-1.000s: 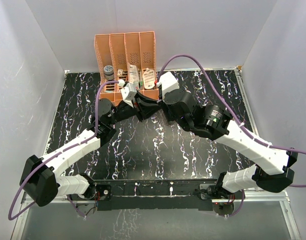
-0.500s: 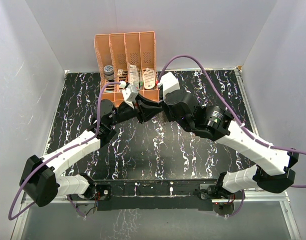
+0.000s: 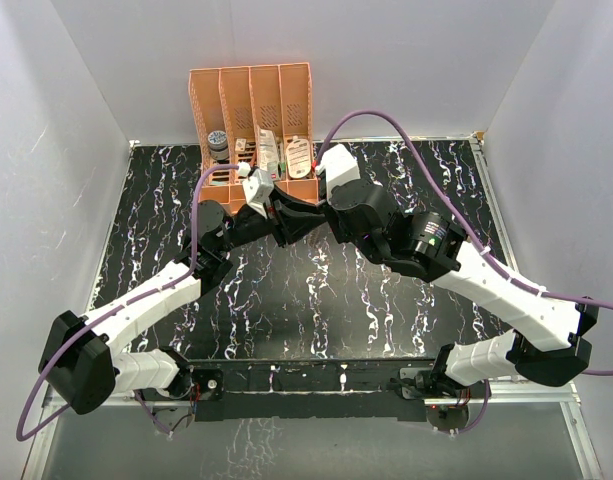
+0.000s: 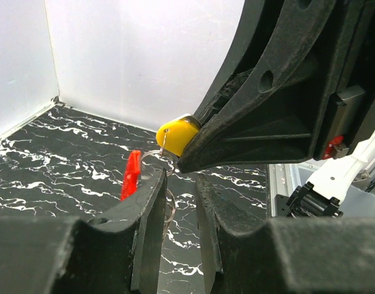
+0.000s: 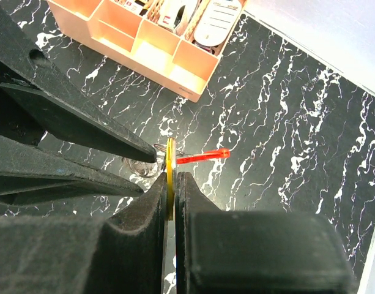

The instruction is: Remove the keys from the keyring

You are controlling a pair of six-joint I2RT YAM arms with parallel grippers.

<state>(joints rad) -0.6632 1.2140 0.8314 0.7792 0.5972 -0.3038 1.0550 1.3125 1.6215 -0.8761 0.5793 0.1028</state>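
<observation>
Keyring (image 5: 140, 166) wire shows only in part, between the slightly parted fingers of the left gripper (image 4: 178, 180); whether they pinch it I cannot tell. Its red tag (image 4: 132, 174) hangs edge-on. The right gripper (image 5: 172, 179) is clamped on the yellow key (image 4: 178, 136). From above, the wrists hide both. The orange rack (image 3: 251, 90) holds a white oval item (image 5: 218, 24) and a small jar (image 3: 217, 141).

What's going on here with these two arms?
The right tool is clamped on the yellow key above the table. The left tool has its fingers either side of the wire ring, the red tag hanging beside it; whether they grip is unclear. The key does not look free yet.
</observation>
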